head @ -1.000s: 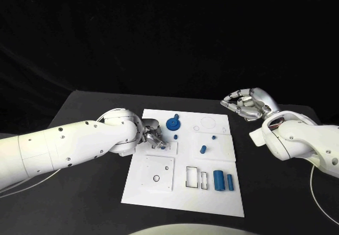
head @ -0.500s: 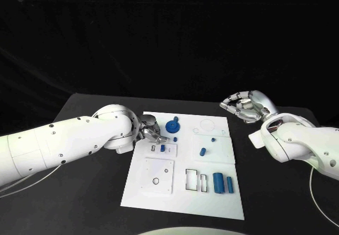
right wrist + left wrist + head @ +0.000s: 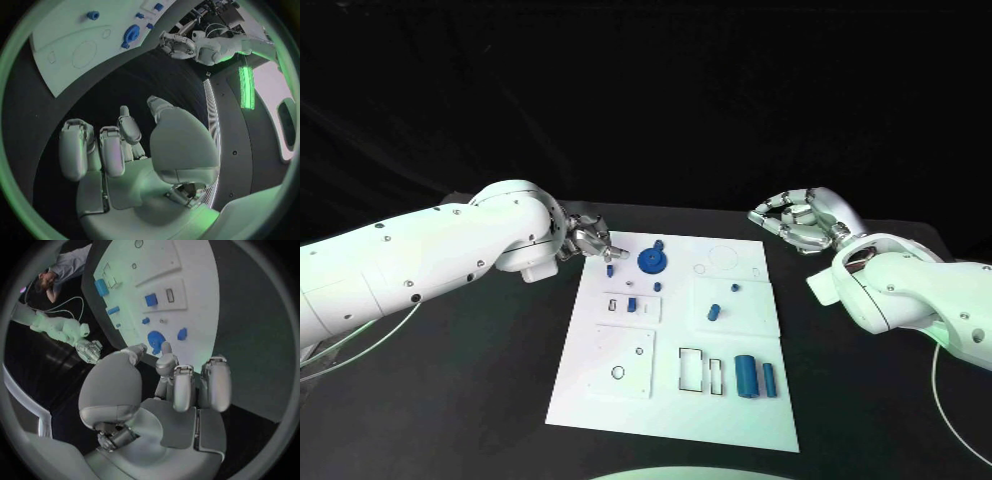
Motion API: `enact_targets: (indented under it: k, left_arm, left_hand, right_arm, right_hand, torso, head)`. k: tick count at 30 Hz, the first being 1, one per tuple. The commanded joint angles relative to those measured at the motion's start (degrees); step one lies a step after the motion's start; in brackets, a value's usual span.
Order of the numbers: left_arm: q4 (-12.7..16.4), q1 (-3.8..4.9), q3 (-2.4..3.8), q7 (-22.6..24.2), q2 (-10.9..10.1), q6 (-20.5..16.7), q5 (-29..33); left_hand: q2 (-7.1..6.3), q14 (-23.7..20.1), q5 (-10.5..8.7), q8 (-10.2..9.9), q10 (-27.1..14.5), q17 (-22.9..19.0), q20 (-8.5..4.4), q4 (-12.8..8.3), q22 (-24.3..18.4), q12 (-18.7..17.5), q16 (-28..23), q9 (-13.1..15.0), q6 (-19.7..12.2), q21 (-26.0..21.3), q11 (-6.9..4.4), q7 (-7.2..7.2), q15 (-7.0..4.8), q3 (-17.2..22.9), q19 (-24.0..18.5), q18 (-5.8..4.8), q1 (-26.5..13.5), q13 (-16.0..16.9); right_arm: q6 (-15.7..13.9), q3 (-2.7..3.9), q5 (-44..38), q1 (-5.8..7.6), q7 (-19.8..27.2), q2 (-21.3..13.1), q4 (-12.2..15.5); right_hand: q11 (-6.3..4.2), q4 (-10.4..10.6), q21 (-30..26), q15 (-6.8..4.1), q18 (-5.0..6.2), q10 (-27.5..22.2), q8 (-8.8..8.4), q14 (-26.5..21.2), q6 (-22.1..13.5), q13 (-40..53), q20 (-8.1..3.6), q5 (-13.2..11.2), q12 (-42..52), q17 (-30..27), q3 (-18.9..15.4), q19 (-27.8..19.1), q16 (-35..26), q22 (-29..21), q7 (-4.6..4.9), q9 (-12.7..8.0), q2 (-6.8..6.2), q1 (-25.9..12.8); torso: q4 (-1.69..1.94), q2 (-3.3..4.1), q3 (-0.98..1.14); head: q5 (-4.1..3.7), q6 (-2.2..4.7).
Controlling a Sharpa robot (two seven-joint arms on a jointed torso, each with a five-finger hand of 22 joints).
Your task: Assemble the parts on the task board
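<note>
Left hand [image 3: 589, 242]: at the board's upper-left corner, fingers curled, holding nothing – poised near the gear [image 3: 653, 259].
Right hand [image 3: 798, 220]: curled, empty, parked right of the task board [image 3: 589, 400] – out of the way.

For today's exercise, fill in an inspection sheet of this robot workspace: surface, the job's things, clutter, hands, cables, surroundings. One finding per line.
Surface: black table, with the white task board in the middle.
Job's things: blue gear at the board's far end; a small blue part at the far-left edge; two blue cylinders lying near the near-right corner; smaller blue parts mid-board.
Clutter: nothing seen.
Hands: left hand by the board's far-left corner, holding nothing visible; right hand off the far-right corner, fingers curled, empty.
Cables: a thin cable hangs under the left arm.
Surroundings: dark backdrop.
</note>
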Motion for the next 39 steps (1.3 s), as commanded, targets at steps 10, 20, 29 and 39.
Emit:
enact_targets:
  k: [10,20,29,39]
  left_arm:
    - [-6.24,0.64,-0.49,1.19,3.27,2.71,-2.00]
    - [-10.64,0.55,-1.98,1.17,5.99,5.90,-3.54]
    - [-11.92,0.45,-2.50,1.11,6.92,7.21,-4.06]
    - [-12.21,0.34,-2.95,0.94,7.39,8.53,-3.64]
  left_hand:
    - [0.20,5.05,0.25,-1.93,-2.26,11.94,0.59,0.09,0.02,-2.24,-0.09,-1.60,-1.41,-0.58,0.72,0.74,1.15,-1.35,-0.64,0.76,0.88,-2.96]
    - [0.47,4.88,0.20,-3.33,-4.02,11.45,1.04,0.10,-1.07,-4.12,-0.34,-2.93,-2.23,-1.21,1.30,1.38,1.67,-2.08,-1.38,1.00,1.18,-5.44]
    - [0.53,4.90,0.19,-3.44,-4.15,11.53,1.08,0.10,-1.01,-4.26,-0.31,-3.06,-2.27,-1.19,1.35,1.43,1.72,-2.14,-1.35,0.99,1.21,-5.62]
    - [1.05,5.02,0.19,-3.39,-4.16,11.92,1.23,0.09,-0.63,-4.23,-0.09,-3.37,-1.60,-1.03,1.36,1.38,1.79,-2.07,-1.13,0.91,1.40,-5.67]
  right_arm:
    - [0.63,0.00,-0.19,-0.05,0.35,0.10,0.09]
    - [0.72,0.00,-0.19,-0.05,0.34,0.11,0.17]
    - [0.71,0.00,-0.19,-0.05,0.34,0.14,0.21]
    - [0.67,0.00,-0.20,-0.05,0.21,0.30,0.13]
  right_hand:
    - [0.04,-0.18,-0.27,-0.41,0.41,-0.39,0.36,3.76,-0.46,-0.10,0.00,0.89,-0.37,4.97,-0.46,-0.37,-0.21,7.33,-0.10,0.05,0.77,0.63]
    - [0.04,-0.20,-0.37,-0.41,0.43,-0.44,0.42,3.75,-0.49,-0.16,-0.01,1.23,-0.42,4.92,-0.54,-0.41,-0.24,7.28,-0.10,0.05,0.89,0.86]
    - [0.03,-0.20,-0.36,-0.42,0.43,-0.44,0.45,3.75,-0.50,-0.16,-0.01,1.40,-0.42,4.92,-0.58,-0.40,-0.25,7.29,-0.10,0.05,0.94,0.95]
    - [0.03,-0.18,-0.35,-0.42,0.42,-0.43,0.49,3.76,-0.51,-0.16,-0.01,1.62,-0.41,4.96,-0.62,-0.38,-0.24,7.31,-0.11,0.05,1.04,1.05]
  torso:
    - [-0.02,0.12,-0.10]
    - [-0.07,0.20,-0.10]
    - [0.05,0.02,-0.01]
    - [0.01,-0.03,-0.04]
  head:
    - [0.35,0.06]
    - [0.49,-0.18]
    - [0.43,-0.46]
    - [0.56,-0.53]
